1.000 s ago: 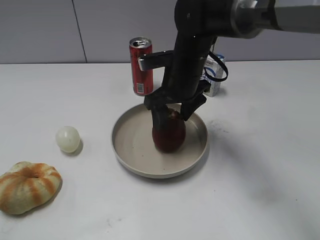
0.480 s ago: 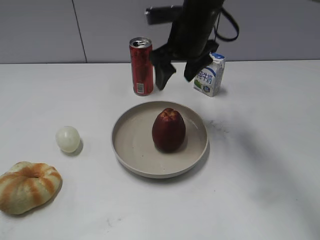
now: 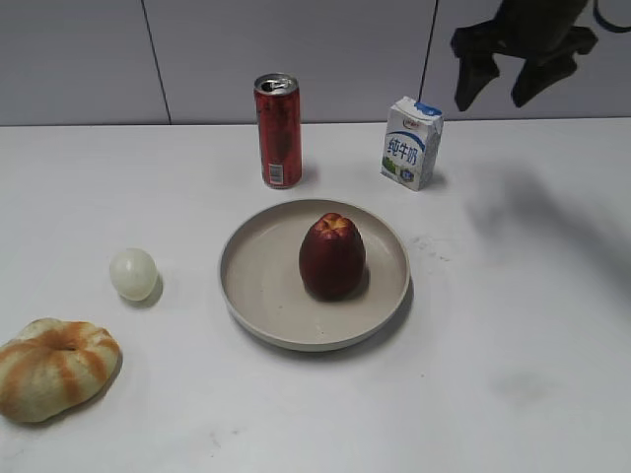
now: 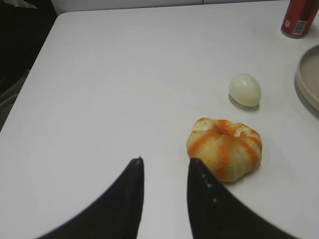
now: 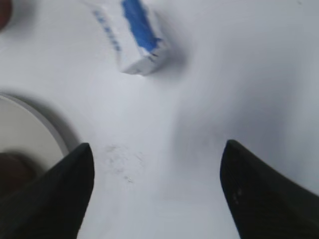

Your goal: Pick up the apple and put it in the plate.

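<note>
So the apple (image 3: 332, 256) is sitting upright in the plate (image 3: 256, 296), a bit right of center, nothing touching it, which makes the task look basically done. The right gripper (image 3: 513, 81) hangs high in the top right corner of the exterior view with its fingers spread wide and nothing between them. The left gripper (image 4: 164, 172) is well above the table with only a narrow gap between its 2 fingers, holding nothing. Judging from that, the step in hand is just clearing out; the next move probably only calls for parking the right arm without clipping the milk carton (image 3: 411, 142). The left wrist view shows the striped bun (image 4: 225, 147) and pale ball (image 4: 245, 89) up close, with only a sliver of plate rim. The right wrist view catches the carton from above and faint scuff marks (image 5: 119, 164) on the table, but the apple is only a dark blur at its left edge.
</note>
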Motion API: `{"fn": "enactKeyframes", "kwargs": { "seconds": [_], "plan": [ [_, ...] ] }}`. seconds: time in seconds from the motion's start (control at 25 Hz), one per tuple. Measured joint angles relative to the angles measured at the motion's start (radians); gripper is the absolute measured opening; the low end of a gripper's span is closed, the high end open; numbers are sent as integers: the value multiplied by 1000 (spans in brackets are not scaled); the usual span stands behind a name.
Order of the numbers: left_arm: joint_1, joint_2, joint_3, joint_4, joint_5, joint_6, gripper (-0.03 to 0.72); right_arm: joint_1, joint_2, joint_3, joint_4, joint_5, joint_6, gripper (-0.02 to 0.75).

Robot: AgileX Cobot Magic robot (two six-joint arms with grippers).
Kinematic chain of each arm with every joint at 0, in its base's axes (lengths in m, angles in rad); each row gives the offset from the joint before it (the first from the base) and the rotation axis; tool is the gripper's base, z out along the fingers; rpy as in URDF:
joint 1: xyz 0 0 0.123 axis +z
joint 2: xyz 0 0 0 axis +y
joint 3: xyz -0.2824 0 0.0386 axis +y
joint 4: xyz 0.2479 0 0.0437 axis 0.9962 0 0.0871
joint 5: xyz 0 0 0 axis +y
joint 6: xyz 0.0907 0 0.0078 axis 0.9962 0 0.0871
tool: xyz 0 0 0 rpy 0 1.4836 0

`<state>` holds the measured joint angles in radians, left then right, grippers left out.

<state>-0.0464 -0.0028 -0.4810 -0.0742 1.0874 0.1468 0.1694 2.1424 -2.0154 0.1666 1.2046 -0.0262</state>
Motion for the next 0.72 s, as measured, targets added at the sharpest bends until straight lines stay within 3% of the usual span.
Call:
{"fn": "enactKeyframes", "kwargs": {
  "seconds": [0.28, 0.72],
  "plan": [
    [0, 0, 0, 0, 0, 0, 236, -30, -215, 261, -2, 0, 1, 591],
    [0, 0, 0, 0, 0, 0, 236, -30, -670, 831, 2, 4, 1, 591]
  ]
}}
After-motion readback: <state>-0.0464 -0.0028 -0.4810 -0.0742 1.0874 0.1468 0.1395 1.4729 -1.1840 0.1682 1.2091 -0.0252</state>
